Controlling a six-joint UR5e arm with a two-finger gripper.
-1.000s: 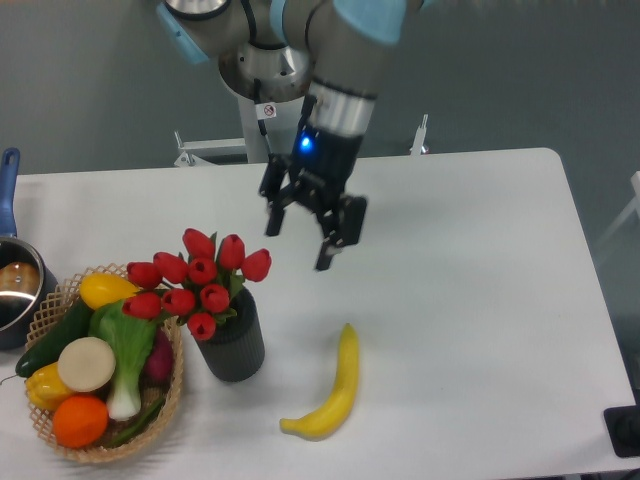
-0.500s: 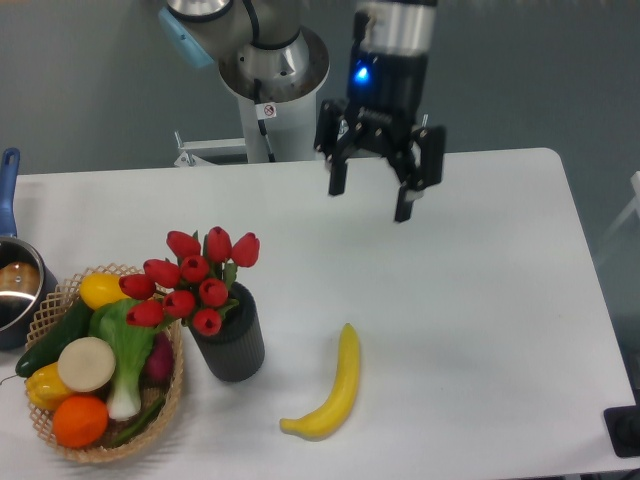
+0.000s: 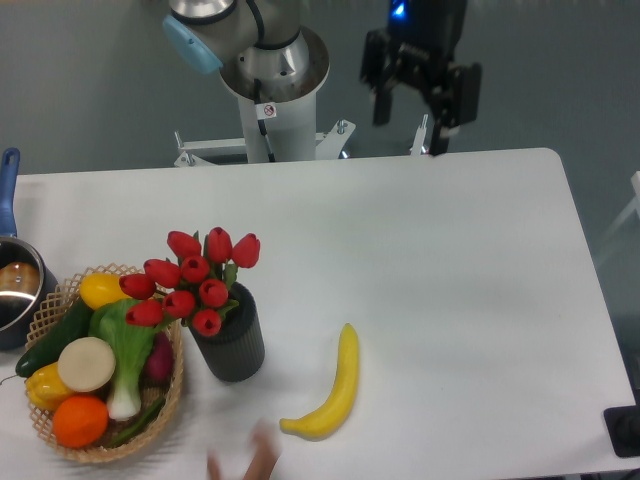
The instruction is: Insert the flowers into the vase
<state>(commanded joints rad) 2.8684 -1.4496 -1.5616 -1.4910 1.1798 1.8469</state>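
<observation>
The flowers (image 3: 195,280), a bunch of glossy red tulips with dark green leaves, stand upright with their stems down in the vase (image 3: 232,345). The vase is a short dark ribbed cylinder on the white table, just right of the woven basket. My gripper (image 3: 410,130) hangs high above the table's far edge, well up and to the right of the flowers. It is open and holds nothing.
A woven basket (image 3: 60,440) of vegetables and fruit sits at the front left. A yellow banana (image 3: 335,390) lies right of the vase. A pot with a blue handle (image 3: 12,285) stands at the left edge. Blurred fingers of a hand (image 3: 250,462) show at the bottom edge.
My gripper has risen and moved back to the right, away from the flowers. The flowers settled slightly left in the vase. A hand has come in at the bottom edge.
</observation>
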